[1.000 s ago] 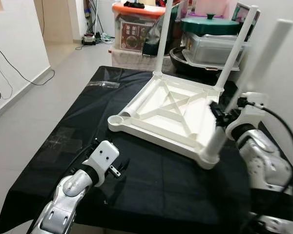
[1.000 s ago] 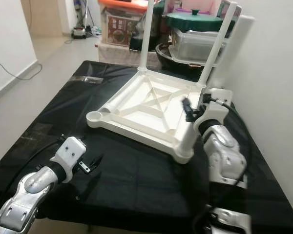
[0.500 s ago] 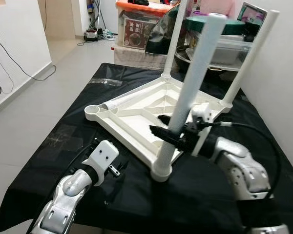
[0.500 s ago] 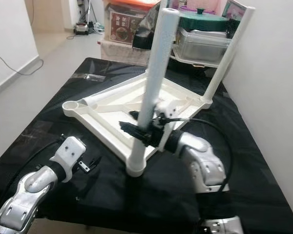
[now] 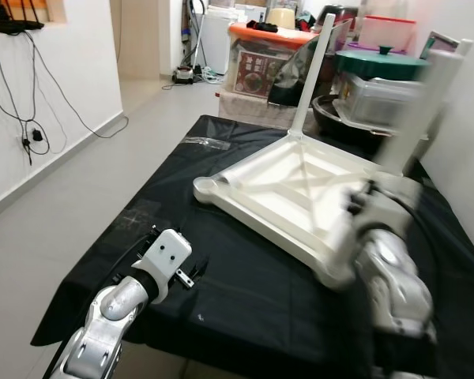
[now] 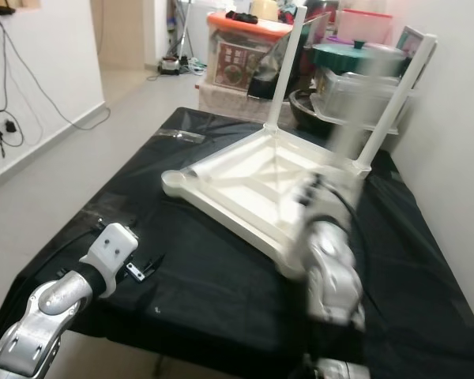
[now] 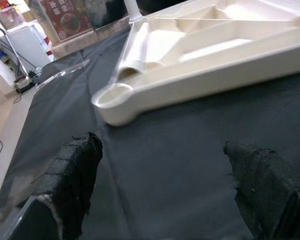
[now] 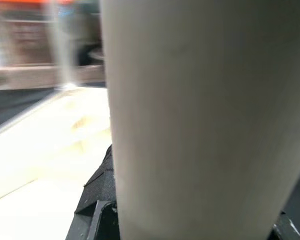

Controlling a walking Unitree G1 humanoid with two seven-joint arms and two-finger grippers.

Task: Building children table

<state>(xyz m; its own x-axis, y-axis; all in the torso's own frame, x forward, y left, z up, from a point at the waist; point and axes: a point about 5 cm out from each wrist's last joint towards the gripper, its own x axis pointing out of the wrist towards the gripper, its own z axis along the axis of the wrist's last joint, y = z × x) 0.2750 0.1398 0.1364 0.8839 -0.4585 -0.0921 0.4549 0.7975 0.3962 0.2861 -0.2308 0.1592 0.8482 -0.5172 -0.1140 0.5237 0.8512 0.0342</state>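
Gripping a white leg [image 8: 200, 115], my right gripper [image 5: 355, 207] sits right of centre in the head views, badly blurred; in the right wrist view the leg stands between my black fingers [image 8: 97, 200], which are closed against it. The leg rises blurred toward the upper right of the left eye view, its foot at the near corner of the tabletop [image 5: 284, 193]. That tabletop is a white square panel lying underside up on the black cloth [image 5: 245, 292], its ribs forming a cross, and it takes the middle of the frame. Two more legs stand upright in its far corners, a thin one [image 5: 312, 71] at top centre and another [image 6: 395, 103] at upper right of the right eye view. The near left corner has an open round socket [image 7: 112, 95] with a short tube [image 7: 135, 55] lying in the panel just beside it. My left gripper [image 7: 160, 165] rests low over the cloth at lower left, its fingers [image 7: 72, 175] spread wide with nothing between them, pointing at that socket and apart from it. Storage boxes [image 5: 261, 55] and a green-lidded pot [image 5: 379, 67] crowd the top of the frame behind the cloth.
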